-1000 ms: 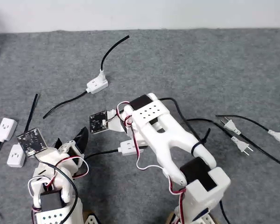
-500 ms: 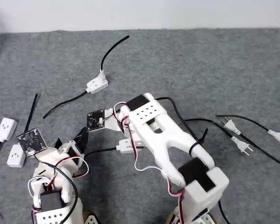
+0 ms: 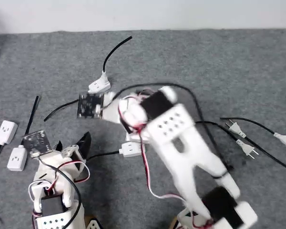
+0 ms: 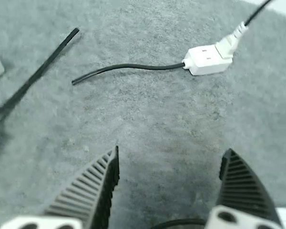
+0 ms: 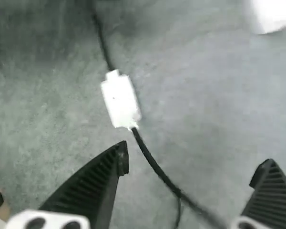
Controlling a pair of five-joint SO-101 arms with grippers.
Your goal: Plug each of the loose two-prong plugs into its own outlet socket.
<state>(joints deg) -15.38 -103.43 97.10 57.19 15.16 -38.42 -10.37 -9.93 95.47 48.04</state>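
Grey felt covers the worktop (image 3: 229,62), with a pale wall behind it. Loose plugs (image 3: 234,128) lie at its right side and spare sockets (image 3: 6,131) at its left edge. The right arm (image 3: 181,138) is stretched high toward the middle, its end effector (image 5: 195,162) spread wide above a white connector (image 5: 120,102) on a black cord. The left arm (image 3: 55,186) sits folded near its base, its end effector (image 4: 171,152) spread and empty.

Grey mat (image 3: 229,62) — matt, rough felt-like nap, outlet socket (image 4: 207,59) smooth white plastic, its cord (image 4: 128,67) probably matt rubber, left gripper (image 4: 171,150) — ribbed black plastic fingers (image 4: 100,183).
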